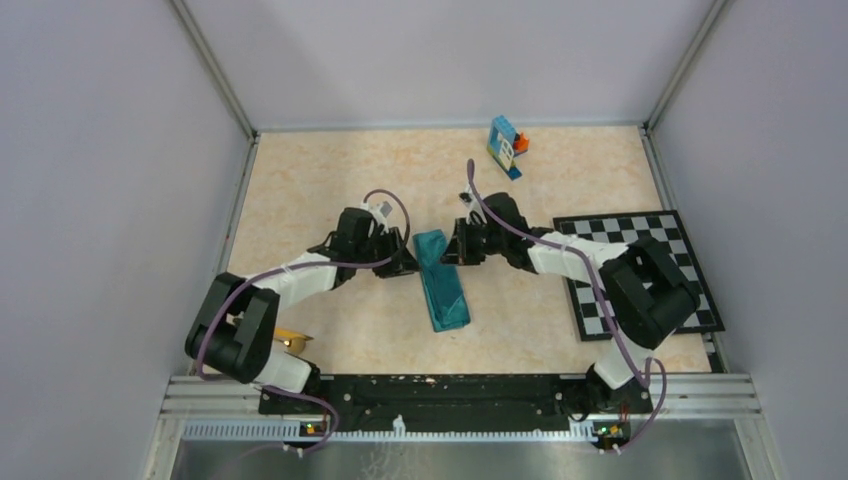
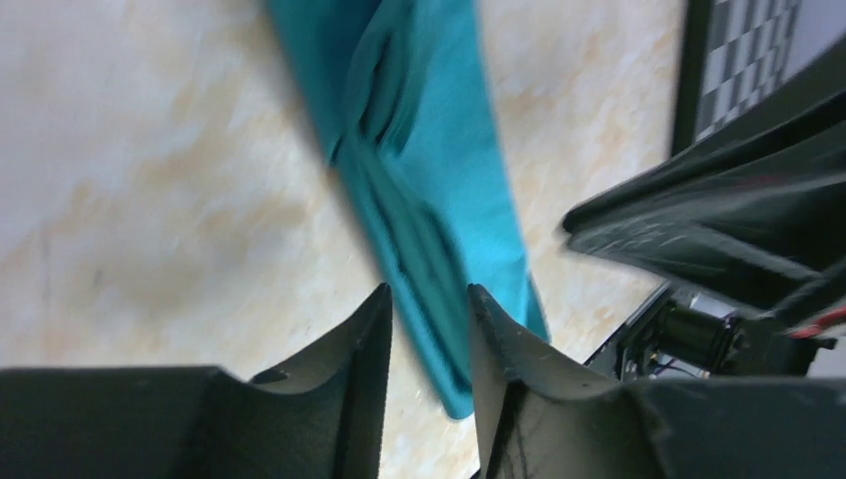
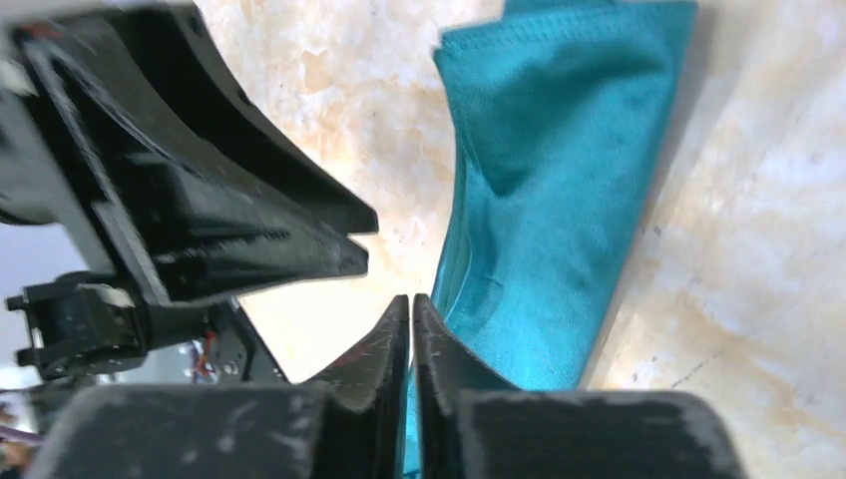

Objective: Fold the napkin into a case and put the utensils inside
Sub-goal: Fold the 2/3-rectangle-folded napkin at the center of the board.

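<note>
The long, narrow teal-green cloth strip [image 1: 442, 285] runs away from the arms, its near end angled slightly right and its far end between both grippers. The left gripper [image 2: 429, 289] is narrowly parted, with cloth showing through the gap. The right gripper [image 3: 411, 297] is pinched nearly together at the cloth's edge; I can't tell if it has a hold. Only the overhead view shows the small golden-yellow object [image 1: 293, 340], back by the left arm's base.

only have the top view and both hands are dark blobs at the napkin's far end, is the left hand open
Observer: Yes. The left wrist view shows the left hand with its fingers apart and the napkin lying below the gap.
Operator: and the right hand
Observer: The right wrist view shows the right hand almost shut, with only a thin slit between the fingers, right at the napkin's long edge. I cannot tell if cloth is pinched.
</note>
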